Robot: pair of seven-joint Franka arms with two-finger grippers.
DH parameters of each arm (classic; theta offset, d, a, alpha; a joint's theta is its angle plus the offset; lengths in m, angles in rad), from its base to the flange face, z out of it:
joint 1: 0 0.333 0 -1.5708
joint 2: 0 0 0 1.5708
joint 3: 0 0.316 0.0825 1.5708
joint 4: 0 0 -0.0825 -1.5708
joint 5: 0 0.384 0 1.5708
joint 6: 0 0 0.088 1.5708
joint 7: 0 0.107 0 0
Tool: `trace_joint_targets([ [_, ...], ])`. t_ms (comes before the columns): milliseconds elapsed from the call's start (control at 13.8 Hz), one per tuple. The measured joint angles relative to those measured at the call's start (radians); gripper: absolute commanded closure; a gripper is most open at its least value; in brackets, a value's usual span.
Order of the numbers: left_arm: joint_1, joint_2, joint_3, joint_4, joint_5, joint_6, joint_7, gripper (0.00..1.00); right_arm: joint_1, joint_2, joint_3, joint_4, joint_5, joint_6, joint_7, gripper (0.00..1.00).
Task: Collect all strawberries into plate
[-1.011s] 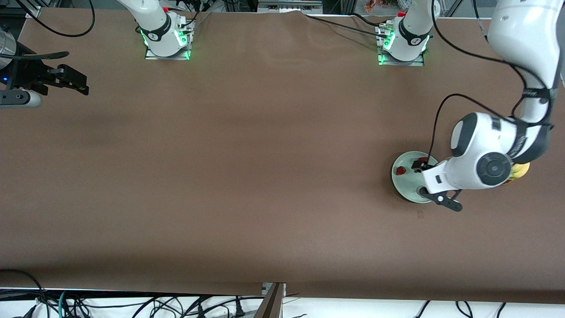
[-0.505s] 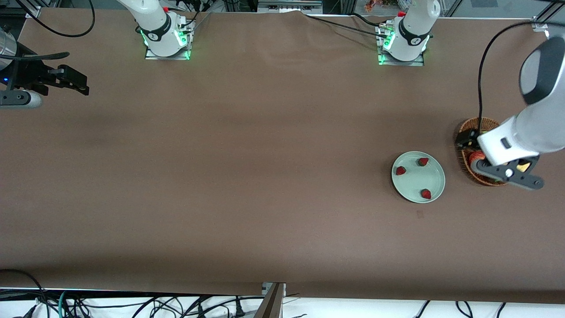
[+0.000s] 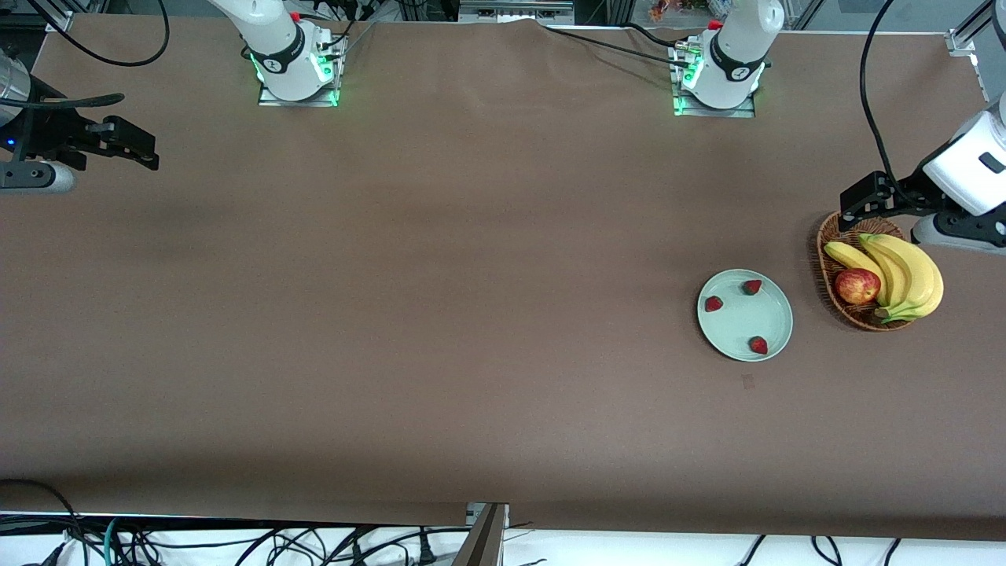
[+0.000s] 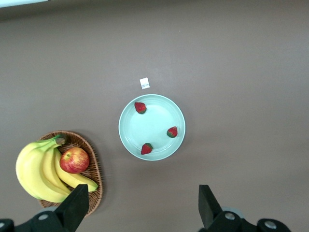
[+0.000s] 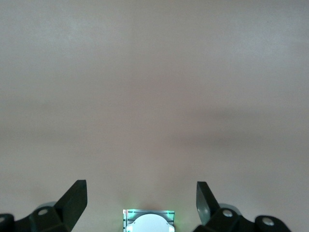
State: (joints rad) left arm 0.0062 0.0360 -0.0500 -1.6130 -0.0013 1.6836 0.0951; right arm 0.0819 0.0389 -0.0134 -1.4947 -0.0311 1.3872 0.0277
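Three strawberries point(image 3: 714, 303) point(image 3: 753, 287) point(image 3: 758, 345) lie apart on the pale mint-green plate point(image 3: 743, 322), toward the left arm's end of the table. The left wrist view shows the plate point(image 4: 152, 123) from high above, with the same berries point(image 4: 140, 107) point(image 4: 172, 131) point(image 4: 147, 149) on it. My left gripper point(image 3: 862, 200) hangs open and empty high above the plate, beside the wicker basket; its fingertips point(image 4: 75, 208) stand wide apart. My right gripper point(image 3: 130, 148) waits open and empty over the right arm's end of the table, its fingers point(image 5: 75, 200) spread over bare cloth.
A brown wicker basket point(image 3: 825, 259) beside the plate holds a bunch of bananas point(image 3: 904, 271) and a red-yellow apple point(image 3: 857, 285). A small paper tag point(image 4: 144, 83) lies by the plate. The right arm's base point(image 5: 147, 222) shows in the right wrist view.
The left arm has risen almost straight up, staying high over the plate. The berry, bananas and apple it hid now show. The right arm has not moved.
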Motion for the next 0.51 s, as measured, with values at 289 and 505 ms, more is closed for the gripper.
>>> trace_joint_targets([
  [289,-0.042,-0.057,0.022,-0.087,0.002,0.022,-0.019,0.00,0.000,0.001,0.000,0.000,0.000,0.000,0.000,0.00],
  [505,-0.043,-0.054,0.019,-0.089,0.008,0.017,-0.019,0.00,0.000,0.001,-0.001,0.000,0.000,0.000,0.000,0.00],
])
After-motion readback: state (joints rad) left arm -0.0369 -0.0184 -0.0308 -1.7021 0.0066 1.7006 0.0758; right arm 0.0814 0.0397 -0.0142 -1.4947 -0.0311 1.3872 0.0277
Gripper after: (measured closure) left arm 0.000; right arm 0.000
